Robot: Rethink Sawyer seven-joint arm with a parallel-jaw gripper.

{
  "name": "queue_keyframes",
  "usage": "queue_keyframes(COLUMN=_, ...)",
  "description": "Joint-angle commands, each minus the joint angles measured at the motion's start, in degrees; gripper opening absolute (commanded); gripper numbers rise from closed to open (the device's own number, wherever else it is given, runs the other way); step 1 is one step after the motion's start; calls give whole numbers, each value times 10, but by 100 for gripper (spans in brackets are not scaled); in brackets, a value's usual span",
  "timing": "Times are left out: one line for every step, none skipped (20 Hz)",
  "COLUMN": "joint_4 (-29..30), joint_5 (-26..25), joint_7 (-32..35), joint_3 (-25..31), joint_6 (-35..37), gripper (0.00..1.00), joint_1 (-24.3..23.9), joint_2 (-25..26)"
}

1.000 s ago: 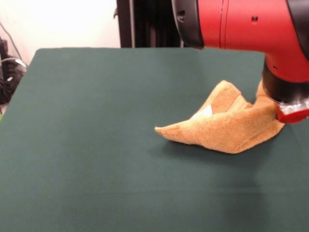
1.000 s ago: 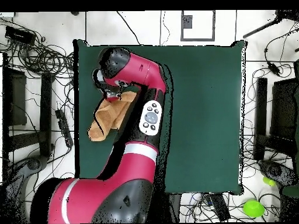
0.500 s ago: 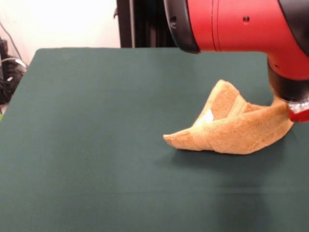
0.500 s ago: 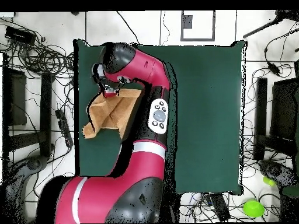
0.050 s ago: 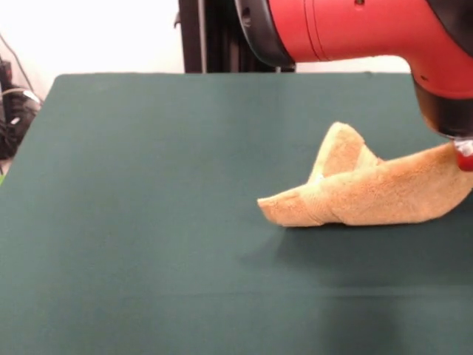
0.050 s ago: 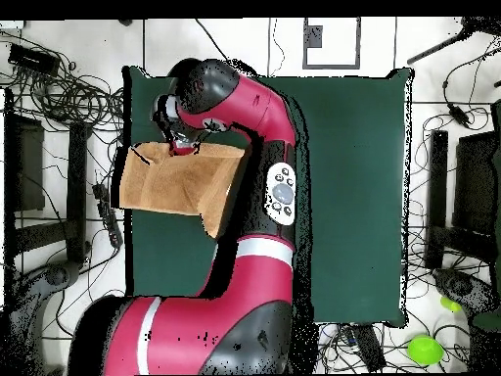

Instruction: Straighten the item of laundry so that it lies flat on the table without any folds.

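Found the left half of the table (image 5: 148,185) bare in the front view. Met the towel (image 5: 384,196) right of centre, its low left tip touching the green cloth. Noted a folded flap standing up in a peak just behind that tip, and a woven band crossing the near face. Followed the upper edge rightward, rising off the table to the gripper (image 5: 464,154) at the picture's right edge, under the red arm (image 5: 347,29). Could make out only a red tip there, but read the gripper as pinching the raised corner, since nothing else held that corner in the air.

From overhead, saw the towel (image 6: 171,181) spread as a rough rectangle near the left edge of the table (image 6: 342,176). Placed the gripper (image 6: 182,148) at the towel's upper edge, and the arm (image 6: 254,108) curving over its right part, so hid whatever lay beneath.

Judged the step in hand as the unfolding pull: one corner lifted and drawn outward, the cloth partly opened, the flap not yet laid down. Judged the job about half done.

Reckoned the next move called for carrying the held corner further away from the resting tip until the flap fell open, then lowering it to the cloth before letting go. Expected the free tip to drag if pulled too quickly.
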Motion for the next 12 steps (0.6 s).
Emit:
queue_keyframes(joint_4=32, joint_5=-5, joint_7=6, joint_3=78, joint_6=64, gripper=0, joint_1=-4, joint_2=-18)
queue_keyframes(joint_4=30, joint_5=-15, joint_7=6, joint_3=74, joint_6=72, gripper=0, joint_1=-4, joint_2=-18)
queue_keyframes(joint_4=30, joint_5=-21, joint_7=9, joint_3=69, joint_6=74, gripper=0, joint_1=-3, joint_2=-23)
queue_keyframes(joint_4=30, joint_5=-24, joint_7=14, joint_3=68, joint_6=76, gripper=0, joint_1=-2, joint_2=-23)
queue_keyframes(joint_4=29, joint_5=-26, joint_7=12, joint_3=68, joint_6=76, gripper=0, joint_1=-1, joint_2=-24)
queue_keyframes(joint_4=30, joint_5=-33, joint_7=28, joint_3=61, joint_6=75, gripper=100, joint_1=1, joint_2=-26)
queue_keyframes(joint_4=33, joint_5=-33, joint_7=25, joint_3=60, joint_6=71, gripper=100, joint_1=1, joint_2=-27)
queue_keyframes(joint_4=37, joint_5=-34, joint_7=23, joint_3=59, joint_6=66, gripper=100, joint_1=2, joint_2=-29)
queue_keyframes(joint_4=35, joint_5=-38, joint_7=18, joint_3=60, joint_6=66, gripper=100, joint_1=2, joint_2=-28)
queue_keyframes(joint_4=26, joint_5=-46, joint_7=-7, joint_3=68, joint_6=66, gripper=100, joint_1=-1, joint_2=-24)
queue_keyframes(joint_4=19, joint_5=-48, joint_7=-7, joint_3=71, joint_6=61, gripper=100, joint_1=0, joint_2=-20)
queue_keyframes(joint_4=19, joint_5=-49, joint_7=-5, joint_3=73, joint_6=59, gripper=100, joint_1=0, joint_2=-20)
